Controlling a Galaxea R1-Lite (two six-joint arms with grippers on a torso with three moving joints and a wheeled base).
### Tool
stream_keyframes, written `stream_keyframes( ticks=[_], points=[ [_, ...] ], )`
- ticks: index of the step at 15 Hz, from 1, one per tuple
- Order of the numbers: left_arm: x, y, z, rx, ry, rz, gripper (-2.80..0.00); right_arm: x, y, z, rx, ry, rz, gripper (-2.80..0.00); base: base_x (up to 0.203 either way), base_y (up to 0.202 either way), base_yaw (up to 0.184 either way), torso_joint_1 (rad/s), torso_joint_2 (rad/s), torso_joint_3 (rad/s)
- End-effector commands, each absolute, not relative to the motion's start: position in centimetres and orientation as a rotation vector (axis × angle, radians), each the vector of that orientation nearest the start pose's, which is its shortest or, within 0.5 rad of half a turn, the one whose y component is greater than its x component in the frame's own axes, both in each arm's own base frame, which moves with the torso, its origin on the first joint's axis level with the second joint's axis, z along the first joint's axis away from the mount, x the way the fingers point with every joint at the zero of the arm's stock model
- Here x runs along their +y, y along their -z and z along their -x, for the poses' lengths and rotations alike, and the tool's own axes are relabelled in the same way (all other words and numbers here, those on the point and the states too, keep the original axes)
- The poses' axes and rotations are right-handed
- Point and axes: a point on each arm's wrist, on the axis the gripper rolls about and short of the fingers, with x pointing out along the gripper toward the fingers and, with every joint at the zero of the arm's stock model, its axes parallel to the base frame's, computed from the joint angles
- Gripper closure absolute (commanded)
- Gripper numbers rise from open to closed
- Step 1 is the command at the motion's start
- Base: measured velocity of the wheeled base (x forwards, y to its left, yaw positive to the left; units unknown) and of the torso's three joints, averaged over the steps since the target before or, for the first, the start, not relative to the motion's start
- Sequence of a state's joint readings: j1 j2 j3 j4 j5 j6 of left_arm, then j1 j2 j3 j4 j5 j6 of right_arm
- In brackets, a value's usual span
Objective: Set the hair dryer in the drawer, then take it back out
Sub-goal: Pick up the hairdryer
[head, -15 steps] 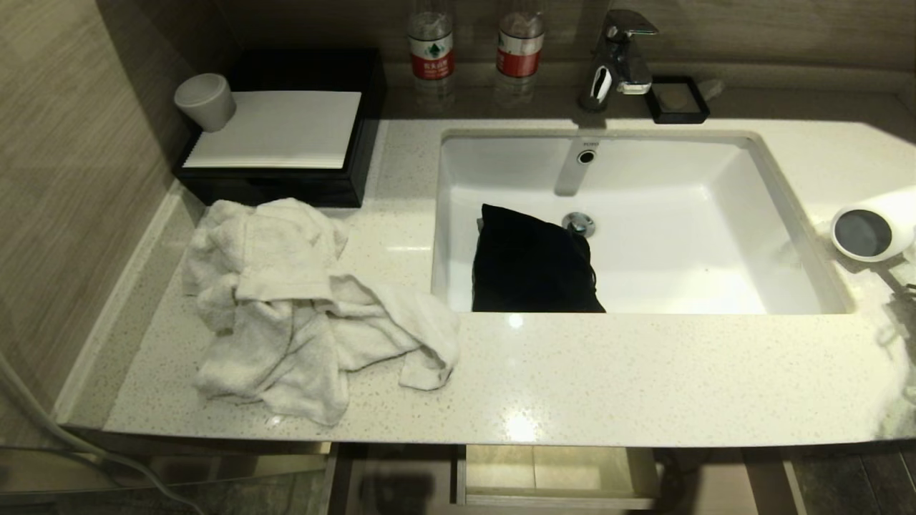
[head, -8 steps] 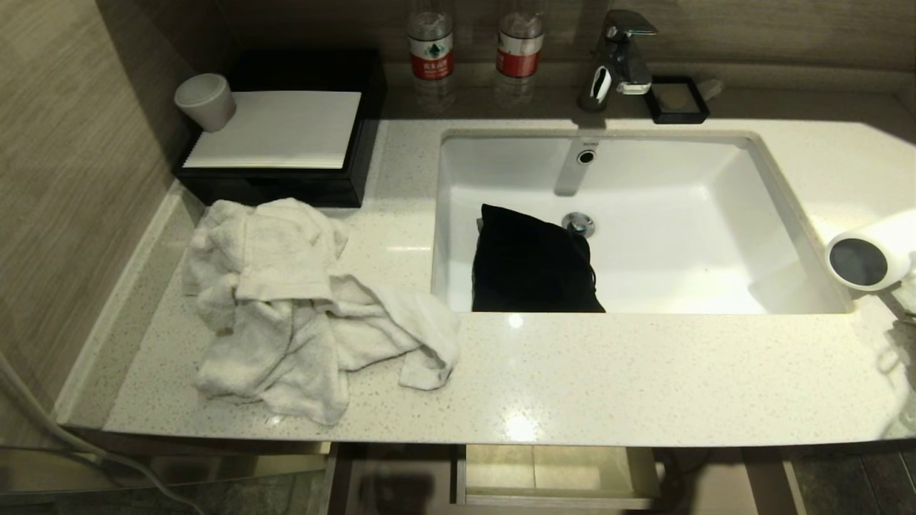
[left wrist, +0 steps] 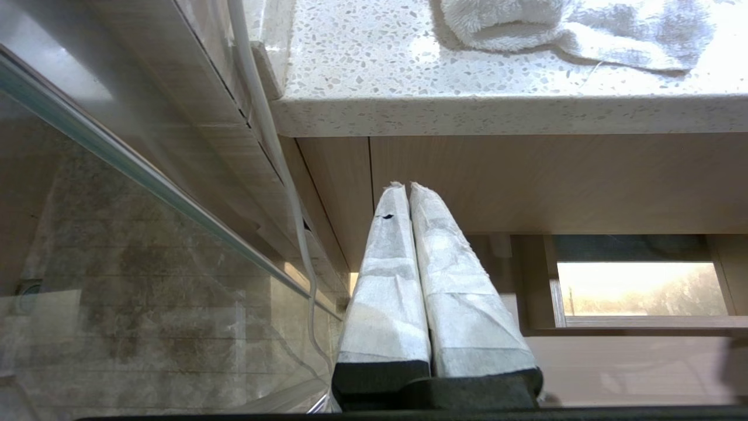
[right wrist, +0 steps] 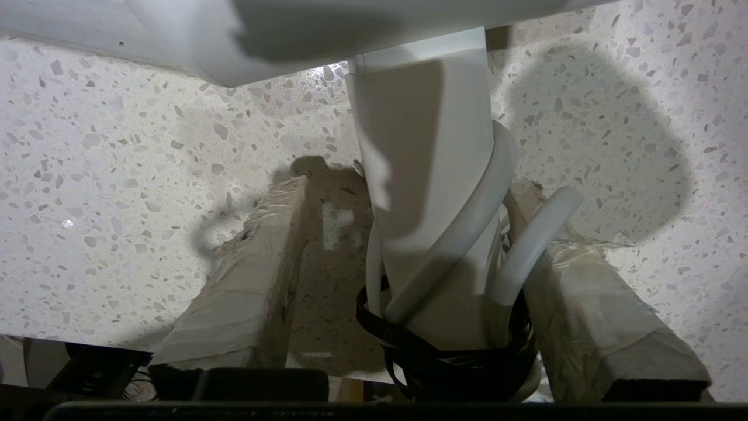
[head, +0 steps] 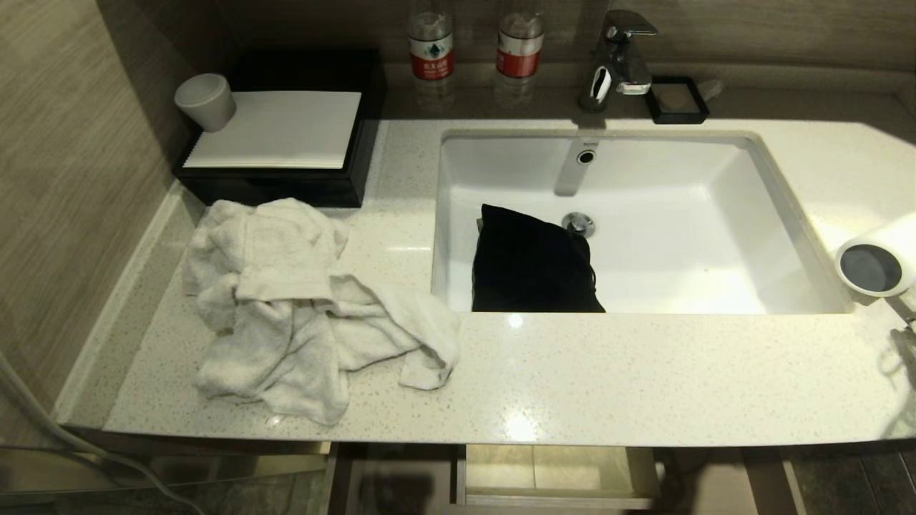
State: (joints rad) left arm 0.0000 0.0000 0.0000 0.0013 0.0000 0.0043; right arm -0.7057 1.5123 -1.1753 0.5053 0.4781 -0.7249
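Note:
The white hair dryer [head: 876,263] lies at the right end of the speckled counter, beside the sink, its dark grey end face turned towards me. In the right wrist view its handle [right wrist: 429,193], wrapped in white cord and a black band, runs between my right gripper's [right wrist: 412,184] taped fingers. That gripper is open: one finger [right wrist: 257,275] stands clear of the handle, the other sits beside the cord. The drawer [head: 558,498] is pulled partly out below the counter's front edge. My left gripper [left wrist: 403,186] is shut and empty, parked low under the counter's left end.
A crumpled white towel [head: 300,315] covers the counter's left part. A black pouch [head: 533,261] lies in the sink [head: 794,214]. At the back stand a tap [head: 619,57], two bottles [head: 431,50], a soap dish [head: 676,99] and a black box with a small white cup [head: 205,100].
The hair dryer has come down and towards the counter's front edge, ending a little further right. Nothing else on the counter has moved.

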Motion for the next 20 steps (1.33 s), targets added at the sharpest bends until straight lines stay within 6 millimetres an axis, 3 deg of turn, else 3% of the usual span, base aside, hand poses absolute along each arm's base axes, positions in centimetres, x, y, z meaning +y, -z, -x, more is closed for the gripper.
stream_keyframes(
  ticks=[1, 7, 16, 20],
  points=[
    [0.0, -7.5, 2.3, 0.003, 0.0, -0.005, 0.0, -14.8, -23.6, -19.0, 0.733, -0.055, 0.217, -2.8, 0.0, 0.0, 0.0, 0.0, 0.0, 0.0],
    [0.0, -7.5, 2.3, 0.003, 0.0, -0.005, 0.0, -15.7, -23.6, -20.2, 0.698, -0.049, 0.241, -2.8, 0.0, 0.0, 0.0, 0.0, 0.0, 0.0],
    [0.0, -7.5, 2.3, 0.001, 0.0, -0.005, 0.0, -13.2, -22.6, -17.2, 0.741, -0.078, 0.279, -2.8, 0.0, 0.0, 0.0, 0.0, 0.0, 0.0],
    [0.0, -7.5, 2.3, 0.002, 0.0, -0.005, 0.0, -13.5, -23.3, -17.4, 0.713, -0.068, 0.309, -2.8, 0.0, 0.0, 0.0, 0.0, 0.0, 0.0]
  ],
)
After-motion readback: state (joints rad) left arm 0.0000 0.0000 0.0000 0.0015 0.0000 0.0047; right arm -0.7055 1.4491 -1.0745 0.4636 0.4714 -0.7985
